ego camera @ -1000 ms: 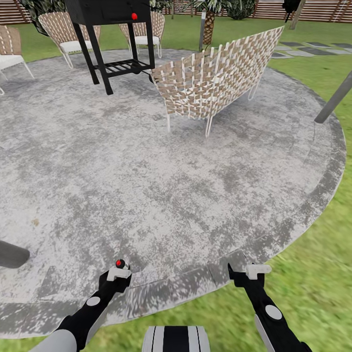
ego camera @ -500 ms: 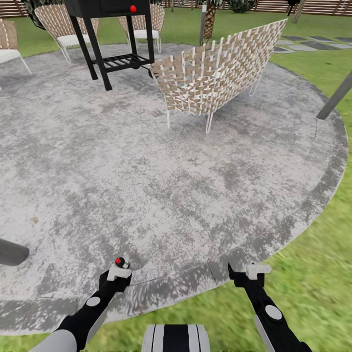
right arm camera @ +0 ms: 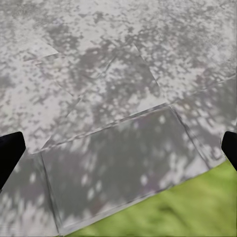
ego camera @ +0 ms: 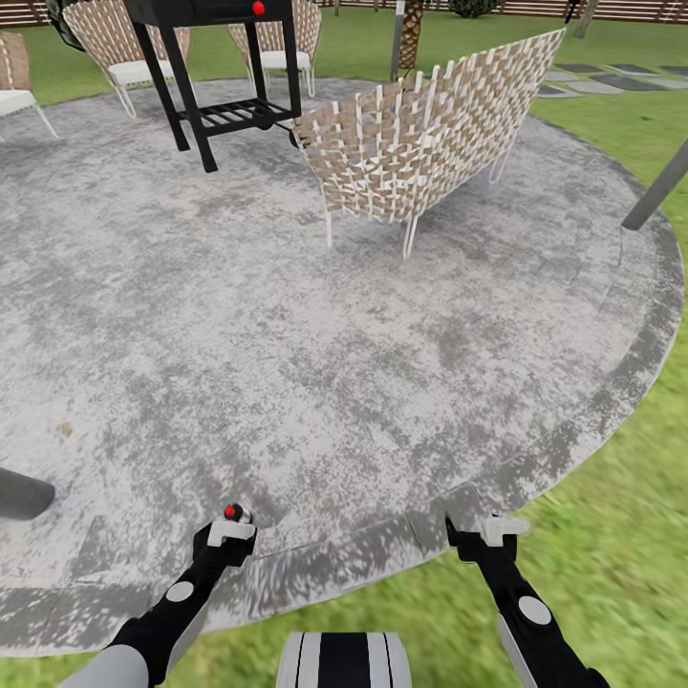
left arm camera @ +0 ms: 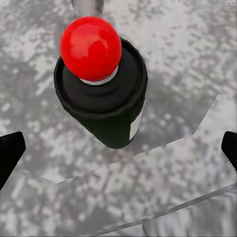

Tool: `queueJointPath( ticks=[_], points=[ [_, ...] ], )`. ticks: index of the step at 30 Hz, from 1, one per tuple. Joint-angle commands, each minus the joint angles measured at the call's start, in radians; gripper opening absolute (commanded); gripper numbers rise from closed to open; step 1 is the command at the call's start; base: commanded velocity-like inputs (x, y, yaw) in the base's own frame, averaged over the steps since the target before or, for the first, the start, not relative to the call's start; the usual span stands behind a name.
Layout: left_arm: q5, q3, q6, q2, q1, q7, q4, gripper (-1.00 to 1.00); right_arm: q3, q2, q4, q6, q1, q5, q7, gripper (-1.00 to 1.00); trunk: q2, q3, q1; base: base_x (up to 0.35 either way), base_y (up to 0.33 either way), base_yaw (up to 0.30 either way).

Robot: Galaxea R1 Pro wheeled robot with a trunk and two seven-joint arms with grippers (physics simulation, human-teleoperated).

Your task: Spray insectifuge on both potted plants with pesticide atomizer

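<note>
The pesticide atomizer (left arm camera: 101, 94) is a dark bottle with a round red cap and a pale label. It stands on the grey mottled patio (ego camera: 287, 363) close to its near edge, with its red cap (ego camera: 232, 511) just beyond my left gripper (ego camera: 227, 535). In the left wrist view that gripper (left arm camera: 118, 148) is open, and its dark fingertips (left arm camera: 11, 150) sit far apart on either side of the bottle without touching it. My right gripper (ego camera: 483, 530) hangs open over the patio rim with nothing between its fingers (right arm camera: 10, 150). The potted plants are out of view.
A woven bench (ego camera: 430, 143) and a black grill stand (ego camera: 220, 67) occupy the far side of the patio, with woven chairs (ego camera: 124, 48) behind. A grey pole (ego camera: 655, 186) leans at the right and a grey cylinder (ego camera: 24, 494) lies at the left. Lawn (ego camera: 612, 535) borders the patio.
The whole view has shifted a little, with the far furniture sliding up the picture. My left gripper has edged slightly towards the atomizer. The right gripper looks unchanged.
</note>
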Motion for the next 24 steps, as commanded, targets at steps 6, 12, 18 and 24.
queueJointPath(
  ticks=[6,12,18,24],
  points=[
    [0.001,-0.003,-0.005,0.001,0.0,0.0,0.001,1.0,0.0,0.0,0.001,-0.003,0.0,0.0,0.0,1.0,0.0,-0.001,0.0,0.094,0.0,0.0],
    [0.001,-0.002,-0.005,0.002,0.0,0.0,0.001,1.0,0.0,0.0,0.001,-0.003,0.0,0.0,0.0,1.0,0.0,-0.001,0.0,0.009,0.0,0.0],
    [0.001,-0.001,-0.005,0.002,0.0,0.0,0.001,1.0,0.0,0.0,0.001,-0.003,0.0,0.0,0.0,1.0,0.0,-0.001,0.0,0.0,0.0,0.0],
    [0.001,-0.001,-0.005,0.002,0.0,0.0,0.001,1.0,0.0,0.0,0.0,-0.003,0.0,0.0,0.0,1.0,0.0,-0.001,0.0,0.0,0.0,0.0]
  ],
)
